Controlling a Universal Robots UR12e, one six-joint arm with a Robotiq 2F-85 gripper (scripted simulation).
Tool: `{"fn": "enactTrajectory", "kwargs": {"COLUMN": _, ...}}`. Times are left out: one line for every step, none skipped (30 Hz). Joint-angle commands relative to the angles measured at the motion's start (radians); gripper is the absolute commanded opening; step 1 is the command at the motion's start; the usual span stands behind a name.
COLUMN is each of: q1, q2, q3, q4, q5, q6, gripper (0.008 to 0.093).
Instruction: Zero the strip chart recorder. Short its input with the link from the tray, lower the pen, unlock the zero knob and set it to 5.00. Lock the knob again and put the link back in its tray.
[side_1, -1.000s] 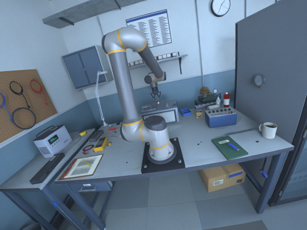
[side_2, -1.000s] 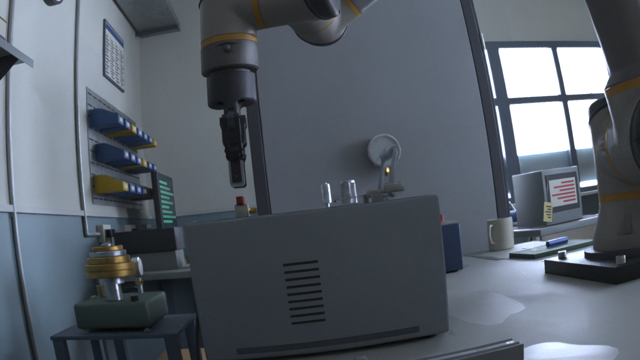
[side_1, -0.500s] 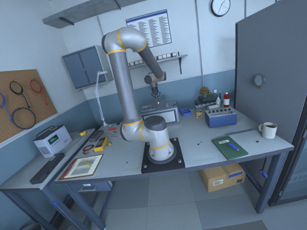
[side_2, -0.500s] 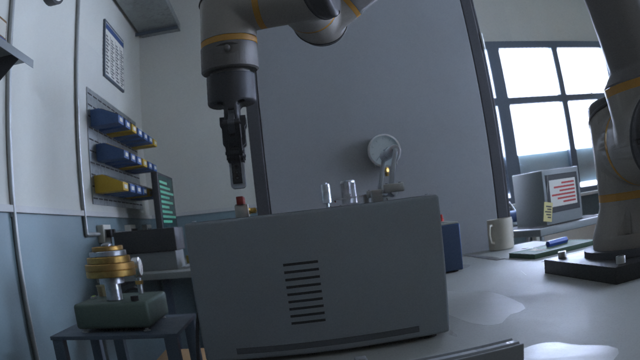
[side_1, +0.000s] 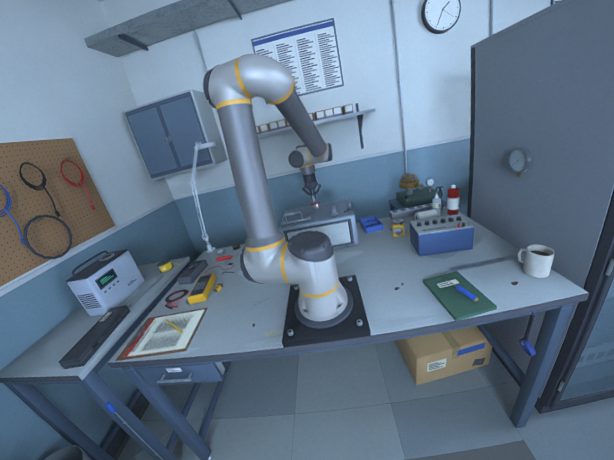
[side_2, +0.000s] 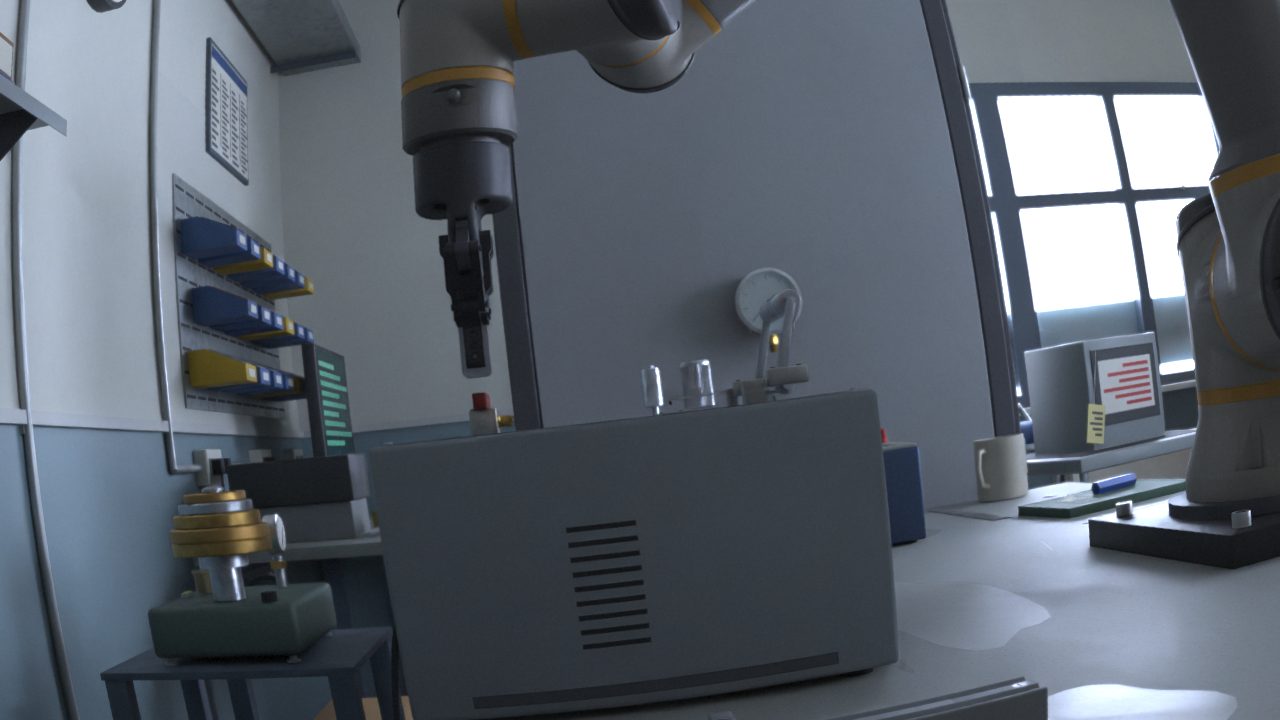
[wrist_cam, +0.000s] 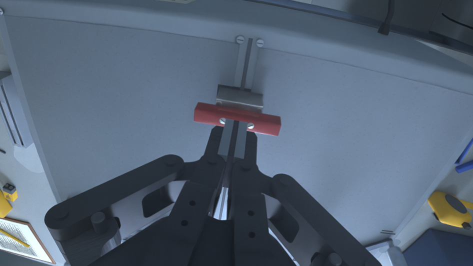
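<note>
The near edge of the pen lift lever's red handle is partly hidden behind my fingertips in the wrist camera; it sits on its slotted guide on top of the grey strip chart recorder. My gripper hangs a short way above the lever, fully closed and holding nothing. Two silver knobs stand further along the recorder's top. The blue link tray lies on the bench to the right of the recorder, and it looks empty.
The recorder's top plate lies just below my fingers. A blue decade box and a yellow tape measure sit to the right, a weight stand beside the recorder. My arm's base is at the bench front.
</note>
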Motion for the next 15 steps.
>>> {"fn": "enactTrajectory", "kwargs": {"q1": 0.004, "q2": 0.001, "q3": 0.001, "q4": -0.003, "q5": 0.0, "q6": 0.003, "gripper": 0.008}}
{"fn": "enactTrajectory", "kwargs": {"q1": 0.007, "q2": 0.003, "q3": 0.003, "q4": -0.007, "q5": 0.0, "q6": 0.007, "gripper": 0.008}}
{"fn": "enactTrajectory", "kwargs": {"q1": 0.011, "q2": 0.005, "q3": 0.005, "q4": -0.01, "q5": 0.0, "q6": 0.01, "gripper": 0.008}}
{"fn": "enactTrajectory", "kwargs": {"q1": 0.013, "q2": 0.006, "q3": 0.006, "q4": -0.012, "q5": 0.0, "q6": 0.012, "gripper": 0.008}}
{"fn": "enactTrajectory", "kwargs": {"q1": 0.013, "q2": 0.006, "q3": 0.006, "q4": -0.013, "q5": 0.0, "q6": 0.013, "gripper": 0.008}}
{"fn": "enactTrajectory", "kwargs": {"q1": 0.013, "q2": 0.006, "q3": 0.006, "q4": -0.013, "q5": 0.0, "q6": 0.013, "gripper": 0.008}}
{"fn": "enactTrajectory", "kwargs": {"q1": 0.013, "q2": 0.006, "q3": 0.006, "q4": -0.013, "q5": 0.0, "q6": 0.013, "gripper": 0.008}}
{"fn": "enactTrajectory", "kwargs": {"q1": 0.013, "q2": 0.006, "q3": 0.006, "q4": -0.013, "q5": 0.0, "q6": 0.013, "gripper": 0.008}}
{"fn": "enactTrajectory", "kwargs": {"q1": 0.013, "q2": 0.006, "q3": 0.006, "q4": -0.013, "q5": 0.0, "q6": 0.013, "gripper": 0.008}}
{"fn": "enactTrajectory", "kwargs": {"q1": 0.013, "q2": 0.006, "q3": 0.006, "q4": -0.013, "q5": 0.0, "q6": 0.013, "gripper": 0.008}}
{"fn": "enactTrajectory", "kwargs": {"q1": 0.013, "q2": 0.006, "q3": 0.006, "q4": -0.013, "q5": 0.0, "q6": 0.013, "gripper": 0.008}}
{"fn": "enactTrajectory", "kwargs": {"q1": 0.013, "q2": 0.006, "q3": 0.006, "q4": -0.013, "q5": 0.0, "q6": 0.013, "gripper": 0.008}}
{"fn": "enactTrajectory", "kwargs": {"q1": 0.013, "q2": 0.006, "q3": 0.006, "q4": -0.013, "q5": 0.0, "q6": 0.013, "gripper": 0.008}}
{"fn": "enactTrajectory", "kwargs": {"q1": 0.013, "q2": 0.006, "q3": 0.006, "q4": -0.013, "q5": 0.0, "q6": 0.013, "gripper": 0.008}}
{"fn": "enactTrajectory", "kwargs": {"q1": 0.013, "q2": 0.006, "q3": 0.006, "q4": -0.013, "q5": 0.0, "q6": 0.013, "gripper": 0.008}}
